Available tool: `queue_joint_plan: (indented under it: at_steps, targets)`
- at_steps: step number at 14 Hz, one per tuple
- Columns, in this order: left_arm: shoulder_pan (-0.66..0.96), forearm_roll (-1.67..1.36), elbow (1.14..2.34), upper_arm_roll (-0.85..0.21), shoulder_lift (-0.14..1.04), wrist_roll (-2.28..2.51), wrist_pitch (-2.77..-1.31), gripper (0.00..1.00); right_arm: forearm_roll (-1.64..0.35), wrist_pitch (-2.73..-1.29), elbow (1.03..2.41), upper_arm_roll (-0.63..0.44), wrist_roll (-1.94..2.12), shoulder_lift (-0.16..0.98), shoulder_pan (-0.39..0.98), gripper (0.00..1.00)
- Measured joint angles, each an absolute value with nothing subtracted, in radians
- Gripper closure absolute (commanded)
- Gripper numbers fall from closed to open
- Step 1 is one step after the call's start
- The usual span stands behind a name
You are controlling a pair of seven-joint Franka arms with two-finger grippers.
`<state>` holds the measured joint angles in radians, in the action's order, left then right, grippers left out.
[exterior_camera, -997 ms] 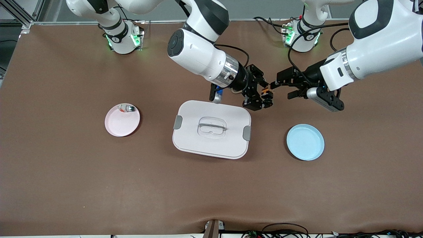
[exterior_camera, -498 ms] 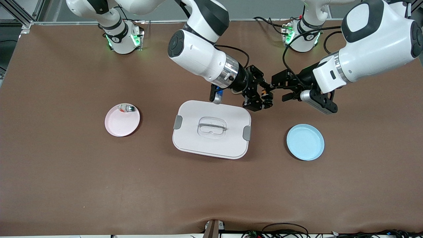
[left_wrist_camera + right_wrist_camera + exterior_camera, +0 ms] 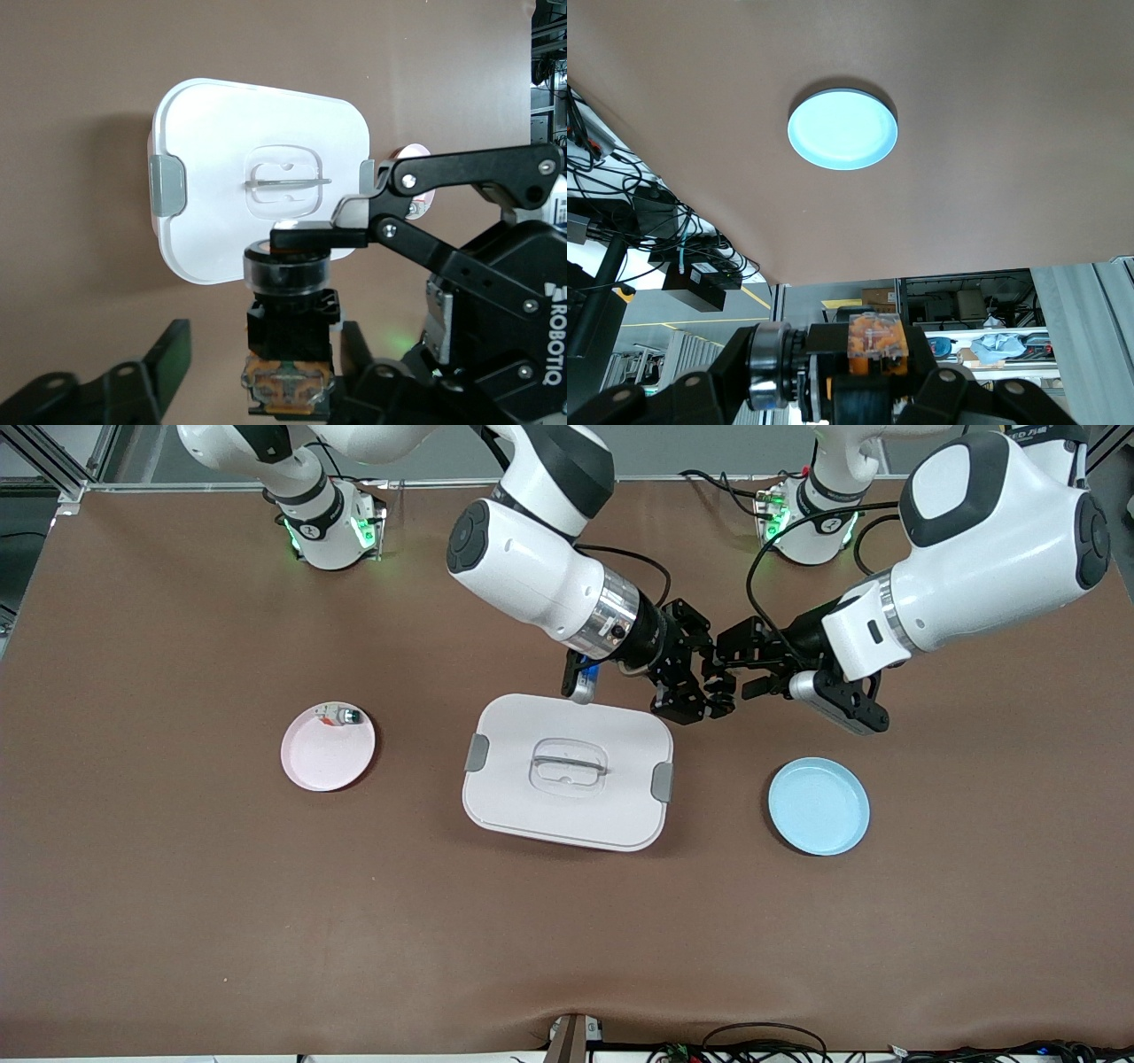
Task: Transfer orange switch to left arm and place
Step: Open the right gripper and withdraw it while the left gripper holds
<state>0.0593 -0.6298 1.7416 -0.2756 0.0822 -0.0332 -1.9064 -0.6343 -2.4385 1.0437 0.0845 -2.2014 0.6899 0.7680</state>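
From the front, the right pincer [image 3: 714,687] and left pincer [image 3: 728,666] meet in the air just off the box [image 3: 567,771], toward the blue plate [image 3: 818,806].

The left wrist view shows the orange switch [image 3: 288,341] clamped by the right pincer, the left's fingers [image 3: 173,352] half-spread either side.

The right wrist view shows the switch gripped. This looks like the handover; next the left must clamp before the right lets go.

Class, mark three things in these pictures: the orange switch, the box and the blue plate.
orange switch [image 3: 288,341]: left wrist view, on its black body.
box [image 3: 532,815]: front view, on bare lid near the front edge.
blue plate [image 3: 819,807]: front view, on its bare middle.
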Motion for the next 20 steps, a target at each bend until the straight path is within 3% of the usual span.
queue_joint_plan:
  at_steps: [5, 6, 7, 8, 15, 20]
  targets:
    - [0.059, -0.648, 1.740, -0.279, 0.083, -0.030, -1.905, 0.92, -0.635, -2.441, 1.044, 0.085, -2.202, 0.697, 0.769, 1.00]
    - [0.058, -0.648, 1.740, -0.279, 0.083, -0.030, -1.904, 1.00, -0.635, -2.441, 1.044, 0.086, -2.202, 0.697, 0.769, 0.92]
    - [0.058, -0.648, 1.740, -0.279, 0.083, -0.030, -1.903, 1.00, -0.635, -2.441, 1.044, 0.086, -2.203, 0.698, 0.769, 0.35]
    - [0.057, -0.648, 1.740, -0.279, 0.083, -0.030, -1.899, 1.00, -0.635, -2.441, 1.044, 0.087, -2.204, 0.698, 0.769, 0.00]
    - [0.049, -0.637, 1.740, -0.273, 0.083, -0.031, -1.860, 1.00, -0.634, -2.406, 1.035, 0.081, -2.147, 0.699, 0.764, 0.00]
    - [0.029, -0.520, 1.740, -0.271, 0.083, -0.046, -1.837, 1.00, -0.634, -2.057, 1.021, 0.077, -1.738, 0.698, 0.660, 0.00]
